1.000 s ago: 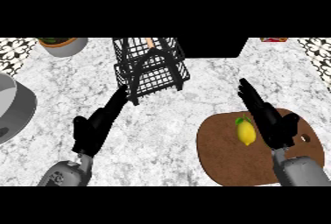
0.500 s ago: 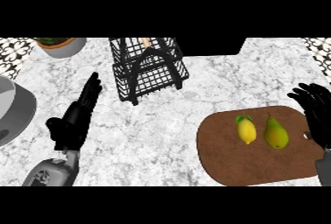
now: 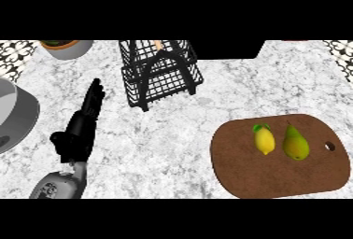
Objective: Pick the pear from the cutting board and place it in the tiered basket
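Note:
A green-yellow pear (image 3: 296,142) lies on the brown oval cutting board (image 3: 276,175) at the right, beside a yellow lemon (image 3: 264,139). The black wire tiered basket (image 3: 160,70) stands at the top centre of the marble counter. My left hand (image 3: 77,130) rests open at the left, fingers pointing up, far from the board. My right hand does not show in the head view.
A grey pot (image 3: 14,116) sits at the left edge. A potted plant (image 3: 63,46) stands at the top left. A dark opening (image 3: 228,49) lies behind the basket to the right.
My right hand has drawn back out of view to the right, uncovering the pear on the board. My left hand has shifted slightly left.

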Tool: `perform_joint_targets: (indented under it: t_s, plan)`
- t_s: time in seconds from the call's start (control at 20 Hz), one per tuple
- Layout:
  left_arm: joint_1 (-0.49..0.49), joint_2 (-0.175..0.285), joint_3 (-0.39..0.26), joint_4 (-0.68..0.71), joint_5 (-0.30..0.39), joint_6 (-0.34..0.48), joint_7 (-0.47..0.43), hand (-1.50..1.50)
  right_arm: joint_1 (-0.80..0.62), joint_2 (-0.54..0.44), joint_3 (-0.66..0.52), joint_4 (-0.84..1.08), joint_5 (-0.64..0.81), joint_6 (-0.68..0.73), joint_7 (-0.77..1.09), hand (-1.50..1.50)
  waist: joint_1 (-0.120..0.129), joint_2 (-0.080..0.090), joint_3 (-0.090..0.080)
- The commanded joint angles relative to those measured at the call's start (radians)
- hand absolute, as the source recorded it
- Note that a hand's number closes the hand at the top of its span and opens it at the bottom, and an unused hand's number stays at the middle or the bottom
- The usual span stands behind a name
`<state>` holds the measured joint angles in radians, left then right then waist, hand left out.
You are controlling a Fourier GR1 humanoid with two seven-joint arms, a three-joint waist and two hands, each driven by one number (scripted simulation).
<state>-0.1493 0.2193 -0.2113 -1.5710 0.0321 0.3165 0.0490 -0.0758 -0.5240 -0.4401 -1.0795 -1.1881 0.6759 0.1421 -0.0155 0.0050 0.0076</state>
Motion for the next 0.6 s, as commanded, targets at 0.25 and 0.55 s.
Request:
perform_joint_targets:
  t_s: [0.25,0.55]
  plan:
    - [-0.033,-0.025,-0.003,0.02,-0.022,0.025,-0.002,0.0,0.037,-0.395,-0.074,-0.032,0.327,0.368,-0.027,-1.5,0.007,0.004,-0.004]
    - [0.0,-0.032,-0.039,-0.003,-0.036,0.014,-0.003,0.0,-0.011,-0.498,-0.096,-0.198,0.65,0.37,-0.094,-1.5,0.032,-0.002,-0.004]
